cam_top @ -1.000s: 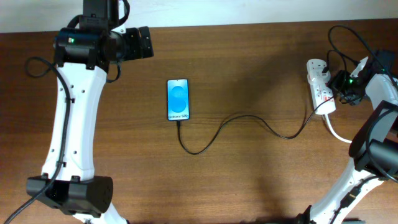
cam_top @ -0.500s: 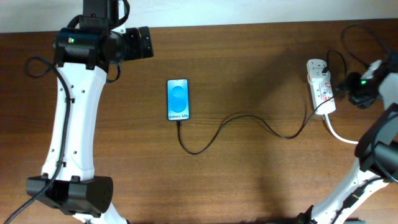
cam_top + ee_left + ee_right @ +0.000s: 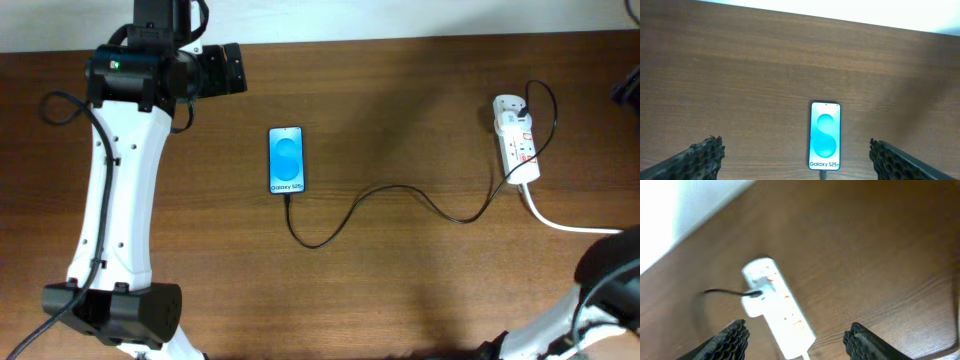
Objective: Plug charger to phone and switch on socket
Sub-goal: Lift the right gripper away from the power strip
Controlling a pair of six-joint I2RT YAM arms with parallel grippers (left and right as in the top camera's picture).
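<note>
The phone lies flat mid-table, its blue screen lit; it also shows in the left wrist view. The charger, a thin black cable, runs in curves from the phone's bottom edge, where its plug tip sits, to the socket at the right. My left gripper is open and empty, high at the back left, with the phone between its fingers in the left wrist view. My right gripper is open and empty, above and off the socket. The switch positions are too blurred to tell.
The socket's thick white cord trails off to the right edge. My right arm's base stands at the lower right. The left arm spans the left side. A white wall edge borders the table's far side.
My right gripper has drawn back from the socket to the right edge of the overhead view. The left arm, phone and cable have not moved.
</note>
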